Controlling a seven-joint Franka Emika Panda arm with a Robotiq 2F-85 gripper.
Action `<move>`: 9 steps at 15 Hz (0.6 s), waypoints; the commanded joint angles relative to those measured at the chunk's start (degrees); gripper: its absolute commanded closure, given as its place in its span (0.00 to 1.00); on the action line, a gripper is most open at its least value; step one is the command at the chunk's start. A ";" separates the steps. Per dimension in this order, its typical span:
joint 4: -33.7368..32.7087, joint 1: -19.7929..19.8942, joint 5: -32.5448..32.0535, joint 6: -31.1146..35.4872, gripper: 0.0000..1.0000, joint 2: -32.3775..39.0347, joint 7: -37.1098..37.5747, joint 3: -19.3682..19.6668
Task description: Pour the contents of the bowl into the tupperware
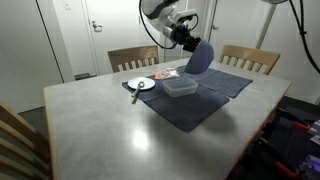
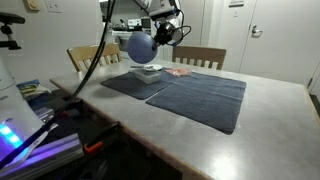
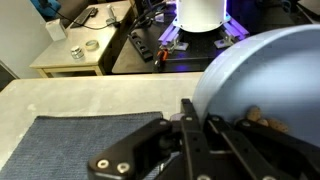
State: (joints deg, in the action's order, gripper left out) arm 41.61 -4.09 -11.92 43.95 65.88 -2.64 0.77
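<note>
Our gripper (image 1: 189,44) clamps the tilted bowl (image 1: 199,58) over the tupperware (image 1: 180,88) near the tabletop's (image 1: 120,130) far edge; we should tip slowly, rim centred above it.

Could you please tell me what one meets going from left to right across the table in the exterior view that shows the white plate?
white plate → tupperware → bowl, held tilted above the table

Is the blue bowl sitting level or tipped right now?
Tipped: the gripper holds the bowl on its side in the air, above the tupperware.
</note>
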 commanded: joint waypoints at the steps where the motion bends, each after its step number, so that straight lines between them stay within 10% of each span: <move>1: -4.55 -1.68 -1.33 -1.70 0.99 2.24 0.54 0.64; 9: -6.63 -4.82 -6.18 -3.18 0.99 4.61 -0.26 1.68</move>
State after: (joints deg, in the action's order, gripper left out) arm 38.34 -7.84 -15.54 43.31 68.42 -1.22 1.19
